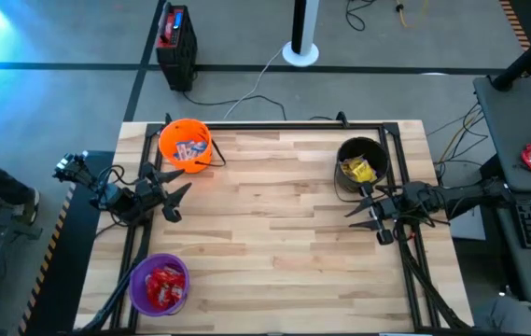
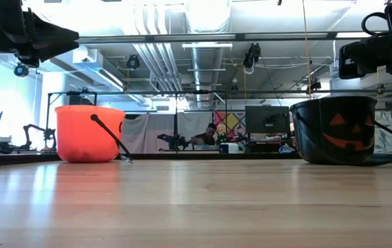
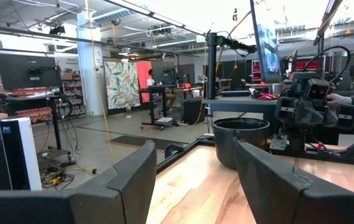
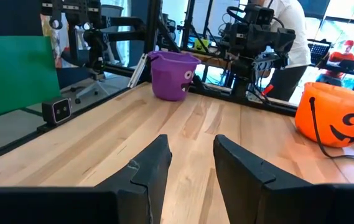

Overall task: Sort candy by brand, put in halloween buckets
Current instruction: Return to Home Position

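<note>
The orange bucket [image 1: 187, 146] stands at the table's far left and holds blue-and-white candy [image 1: 188, 149]. The black bucket [image 1: 362, 167] at the far right holds yellow candy [image 1: 359, 171]. The purple bucket [image 1: 160, 285] at the near left holds red candy [image 1: 163, 285]. My left gripper [image 1: 179, 199] hovers open at the left edge, between the orange and purple buckets. My right gripper [image 1: 366, 217] hovers open just on the near side of the black bucket. Both are empty and raised above the wood.
The wooden tabletop [image 1: 274, 233] between the buckets is bare. A dark metal frame [image 1: 274, 125] runs along the far edge and down both sides. A person [image 4: 282, 37] stands beyond the table's left side, near the left arm.
</note>
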